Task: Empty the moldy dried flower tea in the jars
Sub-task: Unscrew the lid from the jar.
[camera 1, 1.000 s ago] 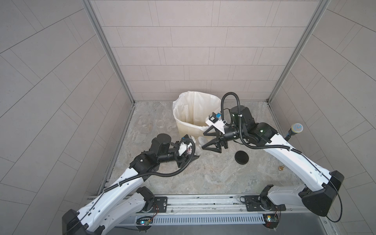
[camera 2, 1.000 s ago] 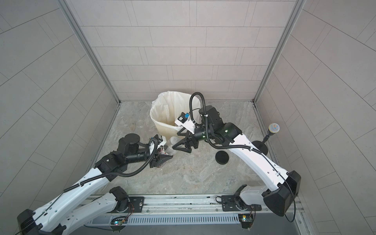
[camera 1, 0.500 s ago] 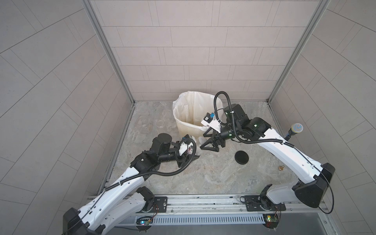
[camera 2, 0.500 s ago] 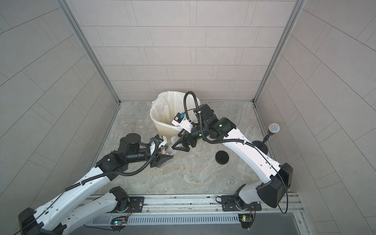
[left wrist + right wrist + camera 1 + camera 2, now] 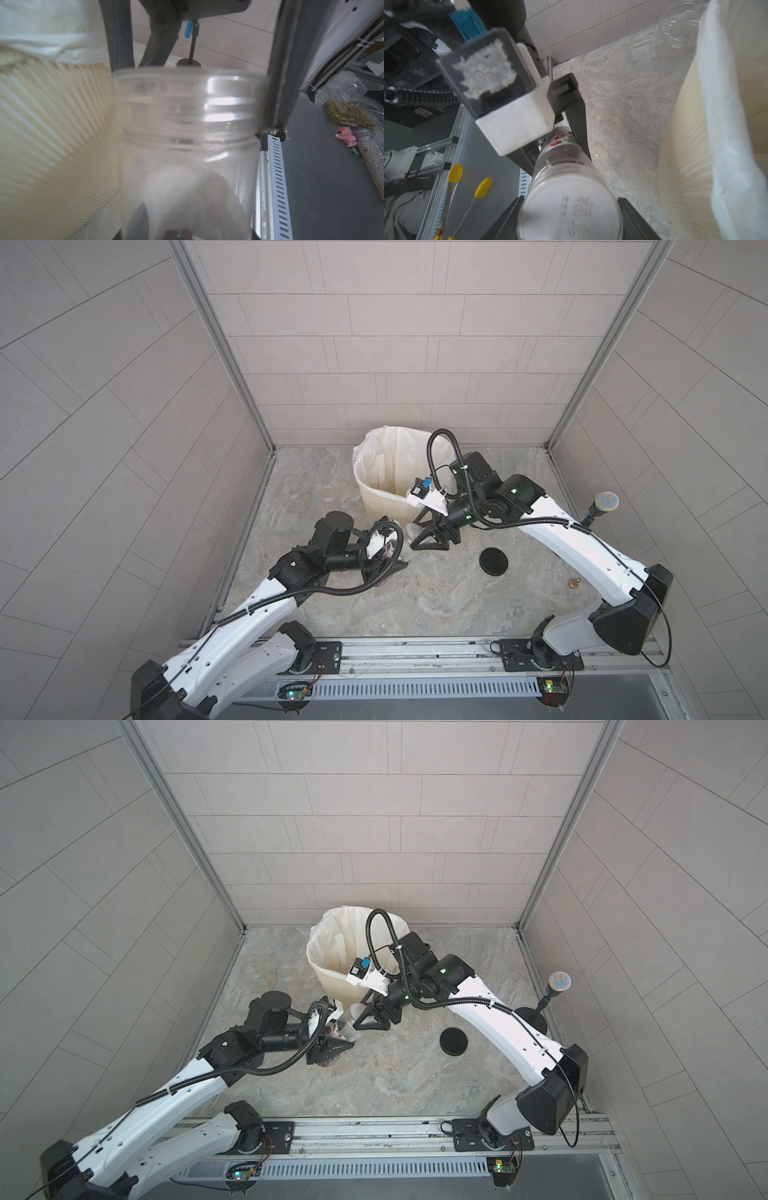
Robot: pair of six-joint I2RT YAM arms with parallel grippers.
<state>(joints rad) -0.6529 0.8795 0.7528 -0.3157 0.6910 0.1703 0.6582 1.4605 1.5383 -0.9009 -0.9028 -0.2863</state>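
Right wrist: jar (image 5: 563,159) end-on, lid (image 5: 569,209) nearest

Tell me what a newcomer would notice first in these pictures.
The two arms meet over one small clear jar: the left fingers hold its body while the right fingers clamp its white lid. Just behind stands a big cream ribbed bin with a white liner, and a loose black lid lies on the table.

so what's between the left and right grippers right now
the small white-lidded jar: the left gripper holds its clear body, and the jaws of the right gripper sit against both sides of its white lid. clearest in the right wrist view
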